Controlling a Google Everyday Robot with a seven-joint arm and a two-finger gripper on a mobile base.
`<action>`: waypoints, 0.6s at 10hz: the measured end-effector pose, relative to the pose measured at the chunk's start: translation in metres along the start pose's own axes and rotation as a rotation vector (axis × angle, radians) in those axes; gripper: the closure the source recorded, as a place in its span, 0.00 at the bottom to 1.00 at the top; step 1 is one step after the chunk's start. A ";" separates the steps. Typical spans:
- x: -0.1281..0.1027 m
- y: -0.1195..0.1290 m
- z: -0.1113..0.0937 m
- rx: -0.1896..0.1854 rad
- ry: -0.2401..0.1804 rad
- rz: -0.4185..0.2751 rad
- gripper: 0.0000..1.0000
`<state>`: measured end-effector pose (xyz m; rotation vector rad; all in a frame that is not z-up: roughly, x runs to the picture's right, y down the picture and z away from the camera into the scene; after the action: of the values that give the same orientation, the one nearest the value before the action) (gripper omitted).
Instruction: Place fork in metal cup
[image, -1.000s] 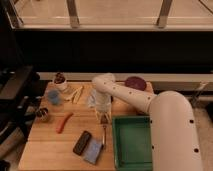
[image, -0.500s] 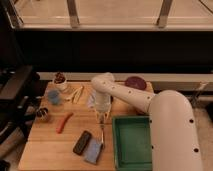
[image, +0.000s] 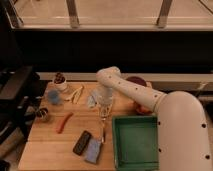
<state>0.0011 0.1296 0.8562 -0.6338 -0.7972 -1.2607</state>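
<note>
Camera view: gripper (image: 104, 111) low over worktop (image: 50, 150) centre; jaws closed on the fork. Fork (image: 103, 132) held in gripper, beside green bin (image: 118, 145). Metal cup (image: 42, 114) at left edge, well apart.

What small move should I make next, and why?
Probably lift and carry the fork, which seems to be held in the gripper, off the table, left of the green bin. The metal cup stands away at the table's left edge, so carrying the fork there comes next.
</note>
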 end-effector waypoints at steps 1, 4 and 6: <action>0.015 -0.006 -0.020 0.047 0.042 -0.003 1.00; 0.048 -0.032 -0.073 0.167 0.155 -0.038 1.00; 0.061 -0.054 -0.107 0.248 0.219 -0.073 1.00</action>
<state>-0.0265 -0.0018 0.8425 -0.2641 -0.7834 -1.2484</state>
